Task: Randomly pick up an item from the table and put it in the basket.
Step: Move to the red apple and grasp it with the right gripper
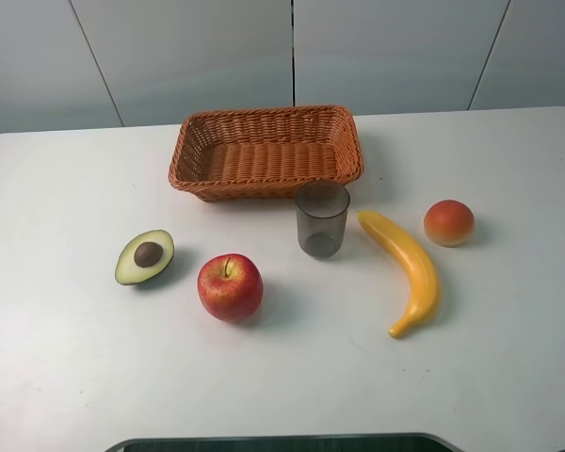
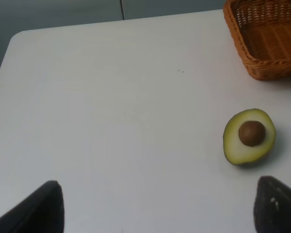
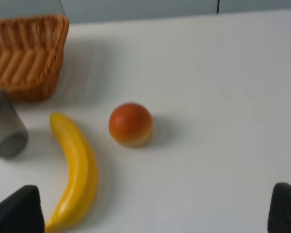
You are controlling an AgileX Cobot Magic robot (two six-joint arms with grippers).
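Note:
The red apple (image 1: 230,286) with yellowish streaks and a short stem sits on the white table (image 1: 66,358), left of centre and in front of the empty wicker basket (image 1: 265,151). The basket also shows in the left wrist view (image 2: 266,39) and the right wrist view (image 3: 24,53). Neither arm shows in the exterior high view. My left gripper (image 2: 157,206) is open, fingertips (image 2: 43,206) wide apart above bare table near the halved avocado. My right gripper (image 3: 150,211) is open above bare table near the banana and peach. The apple shows in neither wrist view.
A halved avocado (image 1: 145,256) lies left of the apple, seen also in the left wrist view (image 2: 249,136). A grey translucent cup (image 1: 322,219) stands in front of the basket. A banana (image 1: 407,268) and an orange-red peach-like fruit (image 1: 449,222) lie to the right.

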